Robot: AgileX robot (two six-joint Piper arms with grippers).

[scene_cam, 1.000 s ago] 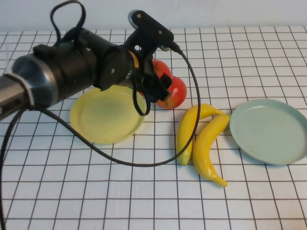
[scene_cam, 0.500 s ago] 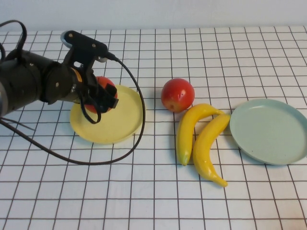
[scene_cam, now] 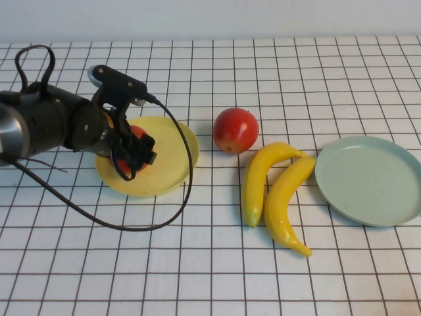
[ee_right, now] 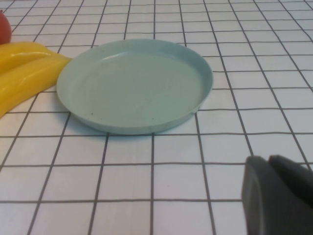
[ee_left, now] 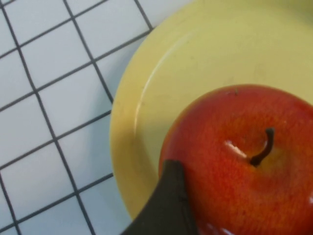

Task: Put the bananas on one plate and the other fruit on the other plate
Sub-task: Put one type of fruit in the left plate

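Yellow bananas (scene_cam: pixel 273 194) are laid side by side nearest, just beside the teal plate (scene_cam: pixel 370 179). Further back, one red apple (scene_cam: pixel 134 149) is pinched by the left gripper (scene_cam: pixel 131 155) over the yellow plate (scene_cam: pixel 168 158). A second apple (scene_cam: pixel 235 130) sits apart. The right gripper (ee_right: pixel 276 196), seemingly closed, is seen only in its own wrist view, near the teal plate.

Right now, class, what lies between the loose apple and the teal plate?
In the high view, both bananas lie between the loose apple and the teal plate.
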